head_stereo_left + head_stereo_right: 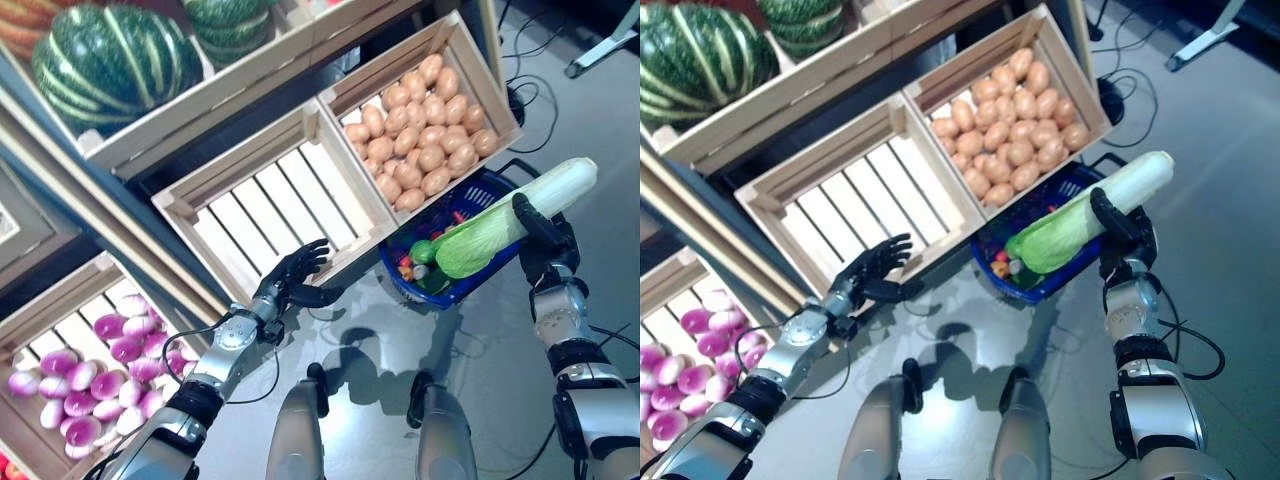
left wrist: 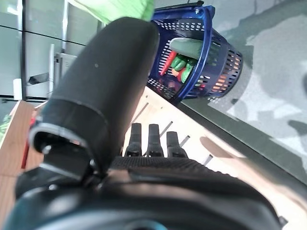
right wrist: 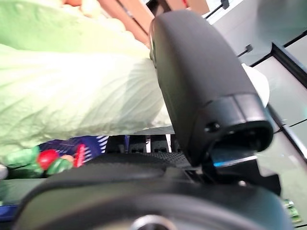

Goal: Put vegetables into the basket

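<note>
From my head cameras, the right robot hand [image 1: 540,235] sits at about 3 o'clock in the view, fingers and thumb curled round a long Chinese cabbage [image 1: 510,220]. The cabbage is held tilted, its pale stem end up toward 2 o'clock and its green leafy end pointing down toward 8 o'clock, hanging over the blue basket [image 1: 480,195]. The leafy tip is just above the basket's contents; I cannot tell whether it touches them. The basket stands on the floor just below the crate of potatoes [image 1: 420,125], and I can see small green and red vegetables [image 1: 415,262] already lying in it. My right wrist view is filled by the leaf, with the basket's blue mesh and those vegetables underneath.

The left robot hand [image 1: 290,275] is at about 7 o'clock from the centre, fingers spread wide and relaxed, holding nothing, over the front edge of the empty slatted crate [image 1: 270,205]. At 8 o'clock a lower crate holds purple onions [image 1: 90,370]; at 11 o'clock, on the upper shelf, lie striped green squashes [image 1: 115,60].
</note>
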